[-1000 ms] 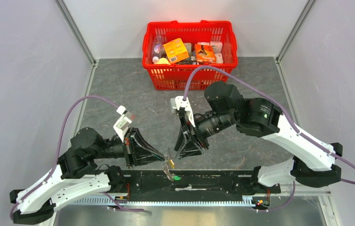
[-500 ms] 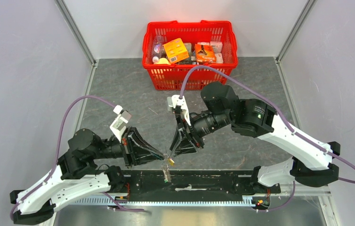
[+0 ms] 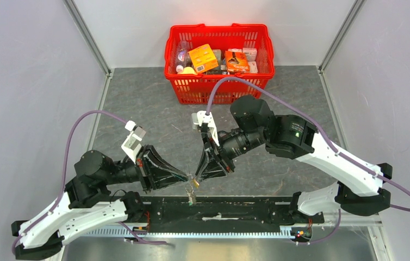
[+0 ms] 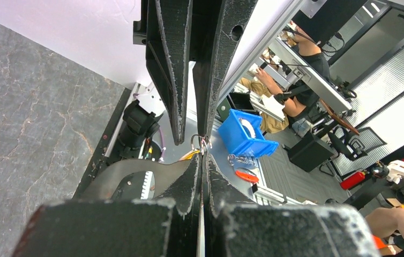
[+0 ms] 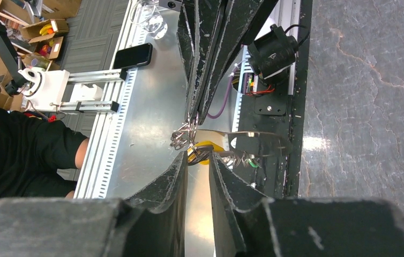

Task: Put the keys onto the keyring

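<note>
Keyring (a thin metal ring) is pinched in the fully closed left gripper, above the near middle of the surface. Facing it tip to tip is the right gripper, jaws slightly apart and flanking the yellow-orange key; whether they clamp it cannot be told.

- no text, brand or number could be read in any view.
- the orange boxes in the red basket carried print, too small to make out.
</note>
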Action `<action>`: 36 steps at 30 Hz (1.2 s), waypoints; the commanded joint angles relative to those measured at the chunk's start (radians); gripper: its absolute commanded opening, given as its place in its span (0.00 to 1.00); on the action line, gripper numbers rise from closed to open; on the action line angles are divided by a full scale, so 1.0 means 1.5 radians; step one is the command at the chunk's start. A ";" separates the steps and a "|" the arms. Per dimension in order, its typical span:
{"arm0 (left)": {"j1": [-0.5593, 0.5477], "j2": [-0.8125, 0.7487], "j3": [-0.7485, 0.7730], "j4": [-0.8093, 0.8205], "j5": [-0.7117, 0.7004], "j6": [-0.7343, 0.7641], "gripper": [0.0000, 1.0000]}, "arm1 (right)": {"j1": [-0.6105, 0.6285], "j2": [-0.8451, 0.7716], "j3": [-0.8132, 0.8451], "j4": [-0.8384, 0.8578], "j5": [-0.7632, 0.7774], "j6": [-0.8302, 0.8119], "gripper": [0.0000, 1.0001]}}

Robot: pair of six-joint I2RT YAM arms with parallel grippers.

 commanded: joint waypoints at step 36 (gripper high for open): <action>-0.001 -0.028 -0.036 0.170 -0.006 -0.001 0.02 | 0.033 -0.022 -0.042 0.113 0.009 0.048 0.33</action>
